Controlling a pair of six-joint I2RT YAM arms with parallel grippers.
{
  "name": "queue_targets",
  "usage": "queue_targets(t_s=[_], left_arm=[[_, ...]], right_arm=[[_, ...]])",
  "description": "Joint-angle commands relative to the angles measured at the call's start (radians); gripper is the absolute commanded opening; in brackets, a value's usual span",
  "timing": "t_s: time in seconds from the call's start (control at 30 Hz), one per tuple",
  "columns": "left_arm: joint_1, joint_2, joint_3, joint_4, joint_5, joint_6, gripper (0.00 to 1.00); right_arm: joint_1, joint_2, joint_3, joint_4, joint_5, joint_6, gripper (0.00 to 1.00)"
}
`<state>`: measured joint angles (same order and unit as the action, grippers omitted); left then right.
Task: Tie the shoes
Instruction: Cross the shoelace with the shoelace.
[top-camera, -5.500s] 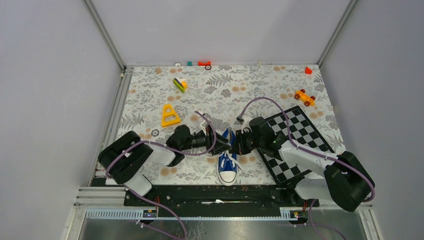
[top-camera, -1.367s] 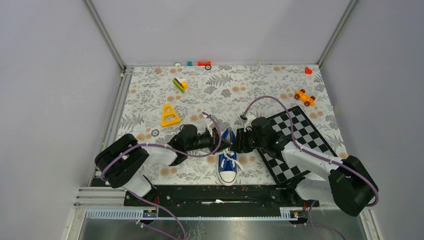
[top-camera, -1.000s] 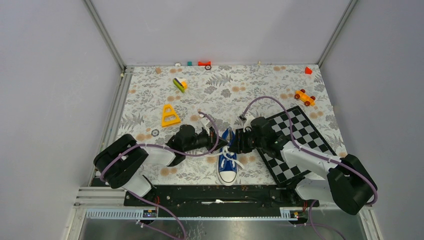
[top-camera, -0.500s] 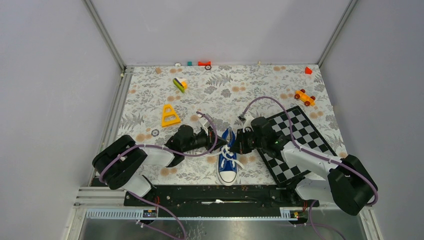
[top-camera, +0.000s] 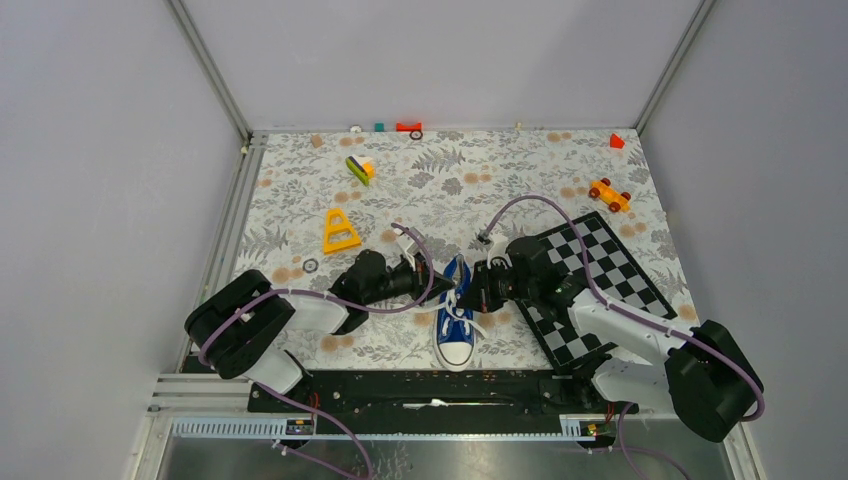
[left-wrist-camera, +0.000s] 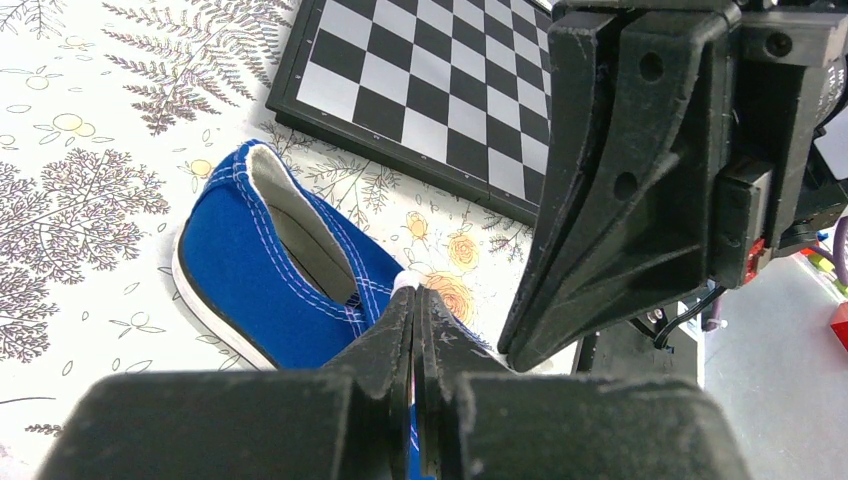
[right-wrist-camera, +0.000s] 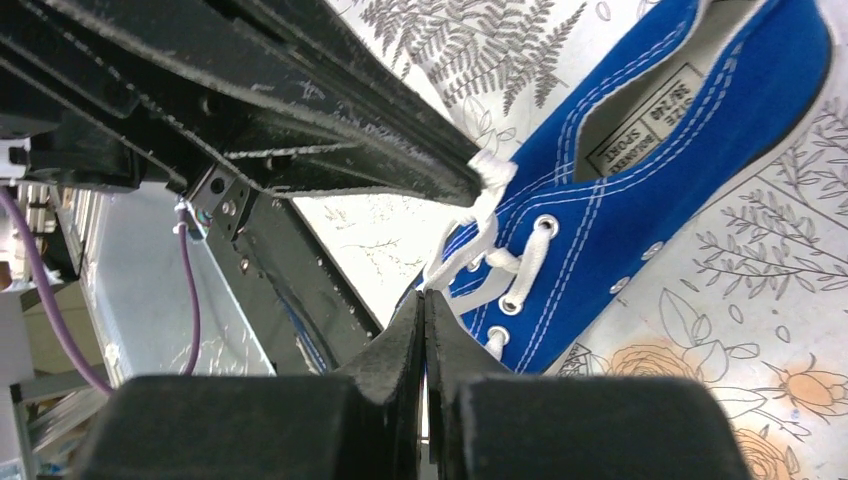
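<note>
Floral mat (top-camera: 300, 200), near centre: blue sneaker (top-camera: 456, 330), toe pointing near.
I see L gripper (left-wrist-camera: 413, 300) & R gripper (right-wrist-camera: 425, 300) meeting over its eyelets, both w/ jaws pinched together on white laces (right-wrist-camera: 478, 215); chessboard (top-camera: 610, 260) just right of it.

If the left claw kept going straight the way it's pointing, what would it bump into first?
Probably the right gripper, facing the left gripper closely over the sneaker and its laces; depth is unclear.
</note>
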<state>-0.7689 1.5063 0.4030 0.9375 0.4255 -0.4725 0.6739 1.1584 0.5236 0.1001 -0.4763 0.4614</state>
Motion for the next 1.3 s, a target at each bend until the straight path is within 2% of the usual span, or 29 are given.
queue_targets(t_s=[0.0,0.5,0.77,0.93,1.27], left_arm=[[0.008,-0.003,-0.012,0.076,-0.001,-0.006,0.0],[0.01,-0.003,-0.055,0.145,0.012,-0.05,0.0],[0.01,0.005,-0.087,0.185,-0.008,-0.062,0.0],[0.01,0.029,-0.103,0.234,-0.009,-0.079,0.0],[0.01,0.044,-0.118,0.259,-0.023,-0.082,0.0]], right_arm=[[0.007,-0.021,-0.01,0.054,-0.08,-0.018,0.0],[0.037,0.062,0.023,0.025,-0.176,-0.057,0.0],[0.048,0.094,0.007,0.073,-0.126,-0.025,0.0],[0.052,0.091,-0.035,0.181,-0.055,0.048,0.0],[0.1,0.173,0.011,0.171,-0.019,0.045,0.0]])
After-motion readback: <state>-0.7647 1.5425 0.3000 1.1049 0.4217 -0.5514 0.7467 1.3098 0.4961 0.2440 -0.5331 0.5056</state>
